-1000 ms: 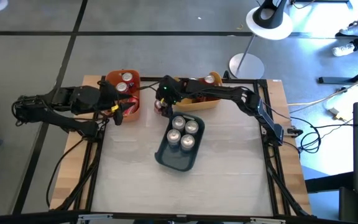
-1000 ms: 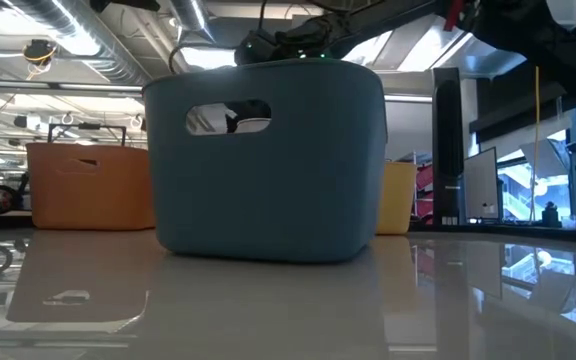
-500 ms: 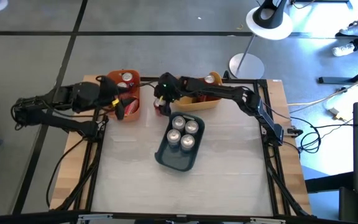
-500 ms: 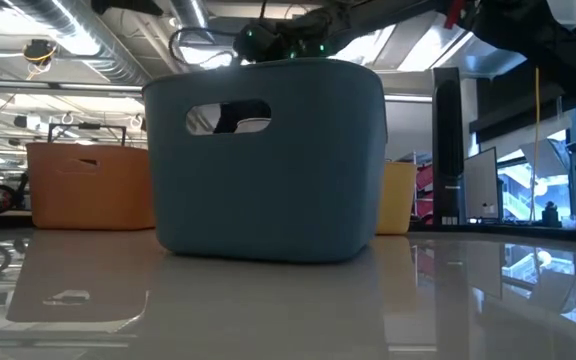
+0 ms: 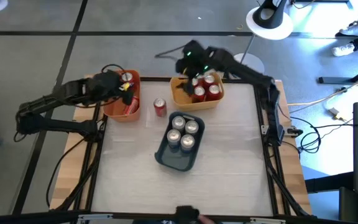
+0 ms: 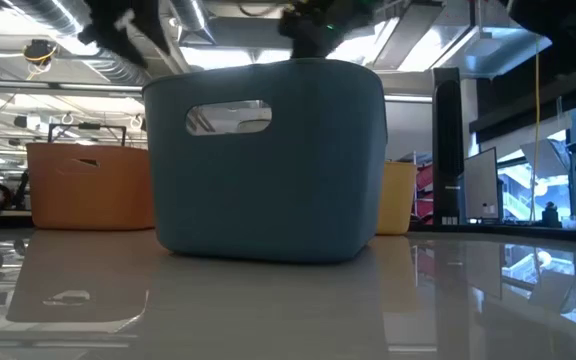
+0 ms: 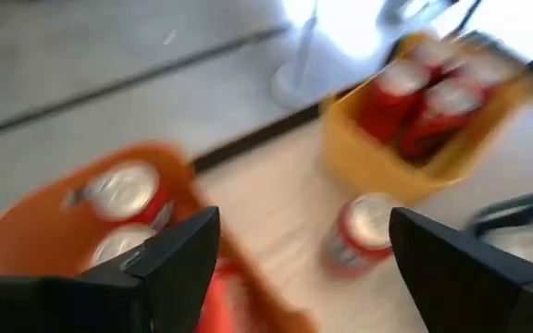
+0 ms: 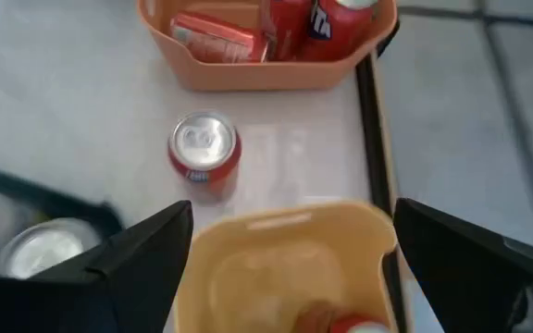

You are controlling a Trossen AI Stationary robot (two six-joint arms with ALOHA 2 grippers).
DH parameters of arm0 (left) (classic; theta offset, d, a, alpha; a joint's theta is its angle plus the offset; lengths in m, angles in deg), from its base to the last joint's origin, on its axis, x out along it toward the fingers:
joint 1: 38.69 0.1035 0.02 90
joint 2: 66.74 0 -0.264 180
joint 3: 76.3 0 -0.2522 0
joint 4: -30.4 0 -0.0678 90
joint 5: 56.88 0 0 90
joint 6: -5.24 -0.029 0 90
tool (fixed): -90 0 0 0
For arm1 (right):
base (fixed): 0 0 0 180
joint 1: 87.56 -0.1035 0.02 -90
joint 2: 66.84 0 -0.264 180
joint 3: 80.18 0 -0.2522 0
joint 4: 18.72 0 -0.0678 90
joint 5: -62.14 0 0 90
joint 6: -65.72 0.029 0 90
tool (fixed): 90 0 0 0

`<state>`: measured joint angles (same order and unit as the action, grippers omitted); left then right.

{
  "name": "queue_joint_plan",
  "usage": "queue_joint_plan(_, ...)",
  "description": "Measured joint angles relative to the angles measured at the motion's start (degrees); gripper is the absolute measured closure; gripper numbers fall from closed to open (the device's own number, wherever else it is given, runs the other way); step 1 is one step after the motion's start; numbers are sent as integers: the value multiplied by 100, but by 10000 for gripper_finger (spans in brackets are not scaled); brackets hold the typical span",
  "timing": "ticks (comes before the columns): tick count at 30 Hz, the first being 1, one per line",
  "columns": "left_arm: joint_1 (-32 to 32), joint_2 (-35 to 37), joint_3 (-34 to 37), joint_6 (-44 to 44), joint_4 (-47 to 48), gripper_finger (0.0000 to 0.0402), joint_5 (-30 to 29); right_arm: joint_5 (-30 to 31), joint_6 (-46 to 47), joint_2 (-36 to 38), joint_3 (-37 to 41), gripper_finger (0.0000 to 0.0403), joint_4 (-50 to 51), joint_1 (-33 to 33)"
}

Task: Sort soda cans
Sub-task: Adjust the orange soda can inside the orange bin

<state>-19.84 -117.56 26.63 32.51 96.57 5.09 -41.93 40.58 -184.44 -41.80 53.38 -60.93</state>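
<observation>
1. The left hand hangs over the orange bin at the far left part of the tabletop. In its wrist view its two dark fingers stand spread apart with nothing between them.
2. The right hand hangs over the far edge of the yellow bin. Its fingers are also spread wide and empty in its own wrist view.
3. One red can stands upright alone on the tabletop, between the orange bin and the yellow bin and just beyond the far end of the dark blue-grey bin. No hand touches it.
4. The orange bin holds red cans; two silver tops show in the left wrist view, and something red lies flat at its near end.
5. The yellow bin holds several red cans standing close together on its right side.
6. The dark blue-grey bin stands near the middle of the tabletop and holds four cans with silver tops, close together in its far half.
7. In the low view the dark blue-grey bin fills the centre, with the orange bin behind it on one side and a strip of the yellow bin on the other side.
</observation>
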Motion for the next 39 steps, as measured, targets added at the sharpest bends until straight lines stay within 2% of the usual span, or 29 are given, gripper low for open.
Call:
queue_joint_plan(3,343,-395,2,220,375,98,172,-843,11,112,226,31,33,473)
queue_joint_plan(5,547,-678,4,355,624,98,417,-1191,-47,123,263,31,35,747)
queue_joint_plan(9,812,-1152,4,841,1095,98,860,-1400,-178,135,263,31,134,1135)
queue_joint_plan(12,931,-1458,4,1158,1417,98,875,-1600,-336,135,265,31,126,1257)
queue_joint_plan(20,1157,-2109,19,1396,1457,98,876,-1933,-705,135,268,31,127,1232)
queue_joint_plan(25,1302,-2176,479,1371,1017,98,587,-2197,-858,135,268,31,241,1233)
queue_joint_plan(33,1684,-2172,1497,1370,-310,98,1369,-2262,-1015,133,270,31,331,1235)
queue_joint_plan(39,1886,-2172,1989,1382,-585,98,1470,-2309,-1012,133,272,31,370,1235)
